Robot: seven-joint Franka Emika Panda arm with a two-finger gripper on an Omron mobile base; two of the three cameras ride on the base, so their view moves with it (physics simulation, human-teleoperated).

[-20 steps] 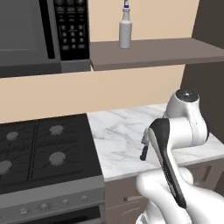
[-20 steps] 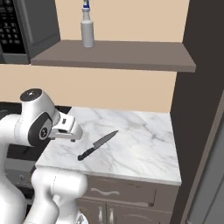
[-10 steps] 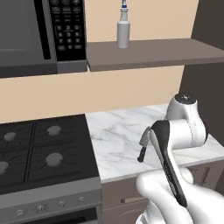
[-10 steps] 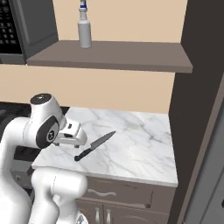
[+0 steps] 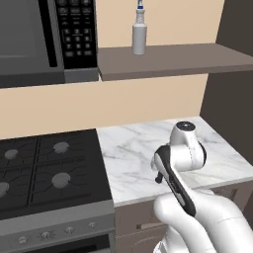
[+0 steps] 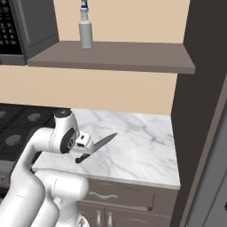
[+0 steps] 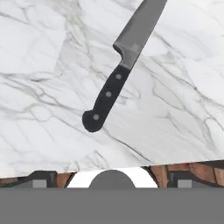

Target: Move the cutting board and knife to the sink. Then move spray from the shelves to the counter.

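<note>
One knife (image 7: 118, 70) flat on counter (image 7: 48, 65) — no legible writing | hand (image 6: 84, 146) released, above it

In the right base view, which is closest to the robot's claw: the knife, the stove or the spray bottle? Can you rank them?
Measured from the end effector, which hovers over the counter's front edge:
1. The knife, lying on the marble just beside it, blade pointing right and back.
2. The stove, to its left, past the arm.
3. The spray bottle, high on the wall shelf.

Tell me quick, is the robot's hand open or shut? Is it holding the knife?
Gripper: open, holding nothing; the knife lies free on the counter.
</note>
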